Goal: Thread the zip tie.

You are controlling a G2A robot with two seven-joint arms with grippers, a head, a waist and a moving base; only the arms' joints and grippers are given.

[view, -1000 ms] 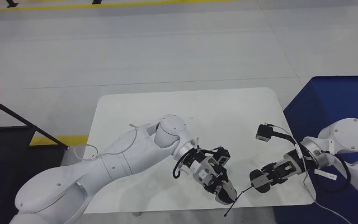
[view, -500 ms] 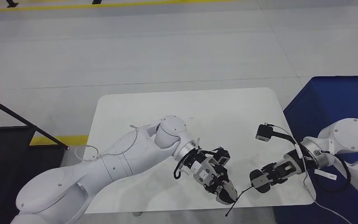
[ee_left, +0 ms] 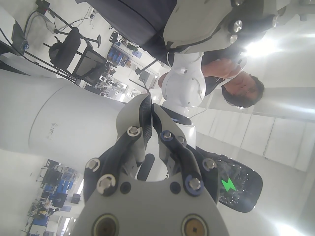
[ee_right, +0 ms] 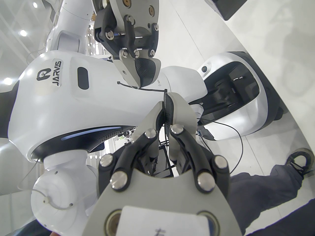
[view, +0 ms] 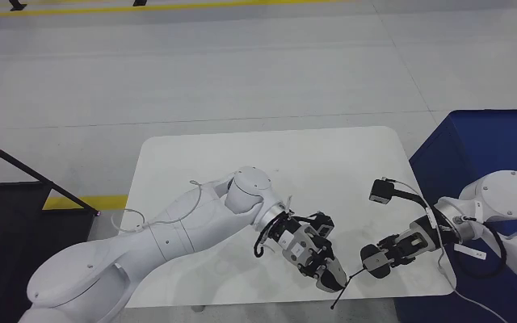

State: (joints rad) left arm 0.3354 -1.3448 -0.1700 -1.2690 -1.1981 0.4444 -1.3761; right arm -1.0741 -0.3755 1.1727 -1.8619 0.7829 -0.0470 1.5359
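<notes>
Zip tie (view: 346, 291) is held in the air over the front edge of the desk (view: 242, 161), a thin black strand stretched between the two tools. On the left, the left tool (view: 333, 283) is pressed together on the strand, near what looks like the small head end. To the right, the right tool (view: 363, 266) is pinched on the other end. For a clean thread, the tail should probably be bent round and lined up squarely with the head's slot, with small, slow moves so neither grip slips. Far right, a blue bin (view: 468, 153) is seen beside the desk; its contents cannot be made out.
</notes>
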